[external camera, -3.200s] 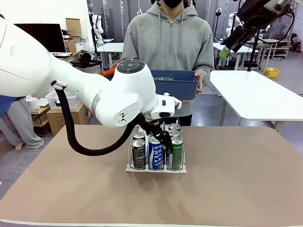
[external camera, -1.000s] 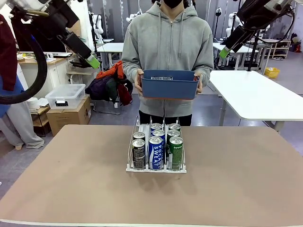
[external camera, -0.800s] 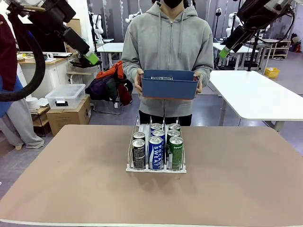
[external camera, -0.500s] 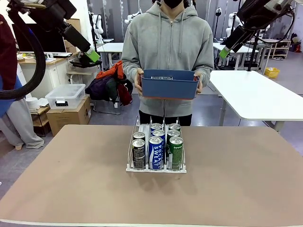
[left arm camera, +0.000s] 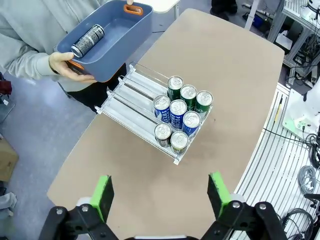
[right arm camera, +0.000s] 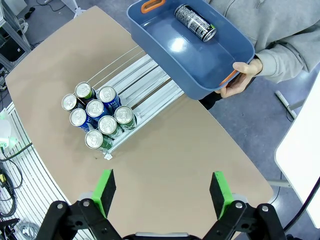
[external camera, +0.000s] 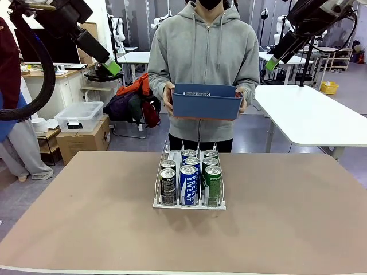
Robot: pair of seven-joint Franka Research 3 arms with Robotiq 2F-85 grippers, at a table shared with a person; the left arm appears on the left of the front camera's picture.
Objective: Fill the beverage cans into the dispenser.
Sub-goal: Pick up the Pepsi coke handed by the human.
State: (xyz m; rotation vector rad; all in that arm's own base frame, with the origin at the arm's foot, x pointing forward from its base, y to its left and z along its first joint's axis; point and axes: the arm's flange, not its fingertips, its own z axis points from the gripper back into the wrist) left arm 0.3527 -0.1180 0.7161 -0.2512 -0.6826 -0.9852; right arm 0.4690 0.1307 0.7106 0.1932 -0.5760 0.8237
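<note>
Empty, the left hand (left arm camera: 161, 194) and right hand (right arm camera: 162, 193) hover spread (well above everything); next, lift the black can (left arm camera: 87, 40) from the blue bin (left arm camera: 117, 27) into the dispenser (left arm camera: 127, 100).

A lab with white worktables (external camera: 312, 117), monitor (external camera: 64, 48), storage boxes (external camera: 79, 117).
</note>
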